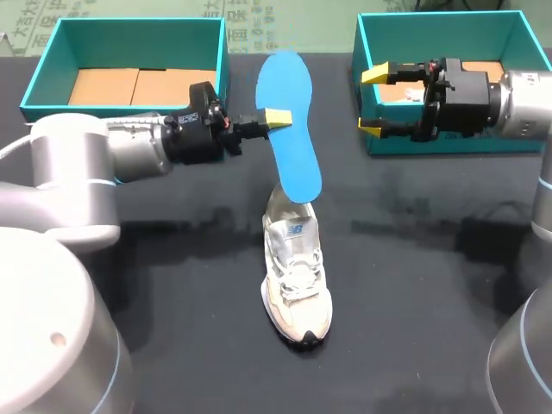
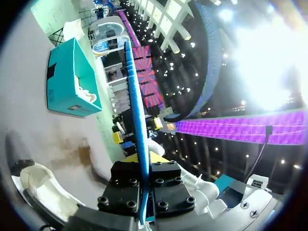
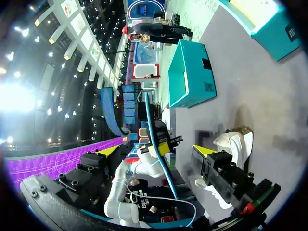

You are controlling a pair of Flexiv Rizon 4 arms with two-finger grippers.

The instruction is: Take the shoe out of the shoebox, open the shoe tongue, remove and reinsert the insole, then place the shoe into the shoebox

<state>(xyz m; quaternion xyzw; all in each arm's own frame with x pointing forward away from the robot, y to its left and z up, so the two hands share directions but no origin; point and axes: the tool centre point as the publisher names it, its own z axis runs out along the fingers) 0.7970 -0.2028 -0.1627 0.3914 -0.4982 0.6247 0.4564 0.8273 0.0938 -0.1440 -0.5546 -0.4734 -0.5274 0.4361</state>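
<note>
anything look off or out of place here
Only the insole: it is held in the air, tilted, above the shoe, clamped in the left gripper rather than lying inside. Nothing looks spilled or damaged.

Heel of shoe (image 1: 297,285) hidden by insole (image 1: 291,121)

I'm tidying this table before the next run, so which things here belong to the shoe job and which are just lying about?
For the job: shoe; blue insole, gripped by the left end effector; right end effector, open; one teal box as shoebox.
Maybe spare: the left teal box or the right teal box; cannot tell which.
</note>
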